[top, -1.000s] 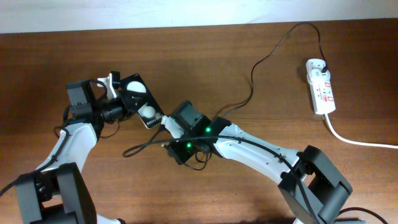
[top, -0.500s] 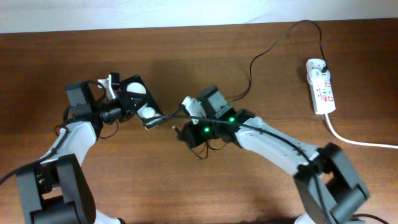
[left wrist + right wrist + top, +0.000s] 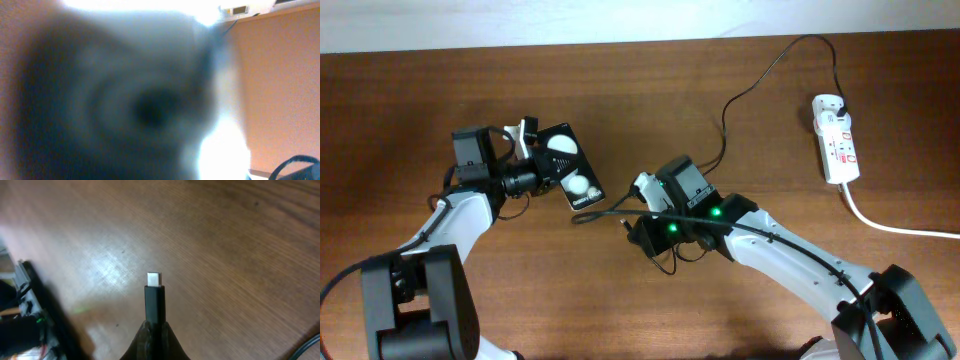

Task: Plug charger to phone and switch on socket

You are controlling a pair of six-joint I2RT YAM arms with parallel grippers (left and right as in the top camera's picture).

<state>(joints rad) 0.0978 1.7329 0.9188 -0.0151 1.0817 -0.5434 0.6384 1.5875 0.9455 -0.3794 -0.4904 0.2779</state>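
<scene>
My left gripper (image 3: 536, 172) is shut on the left edge of the black phone (image 3: 570, 165) and holds it tilted, its two white spots facing up. The left wrist view shows a dark blur that fills much of the frame. My right gripper (image 3: 626, 222) is shut on the charger's black connector (image 3: 154, 300), whose metal tip (image 3: 154, 279) sticks out ahead of the fingers above bare table. It sits a little right of and below the phone, apart from it. The charger cable (image 3: 724, 120) runs up and right to the white socket (image 3: 837, 140) at the far right.
The socket's thick white cord (image 3: 895, 226) trails off the right edge. A slack stretch of thin black cable (image 3: 600, 211) lies between the phone and my right gripper. The right arm (image 3: 790, 260) crosses the lower middle of the wooden table.
My left gripper has carried the phone to the right. My right gripper has moved right with the connector still held in it.
</scene>
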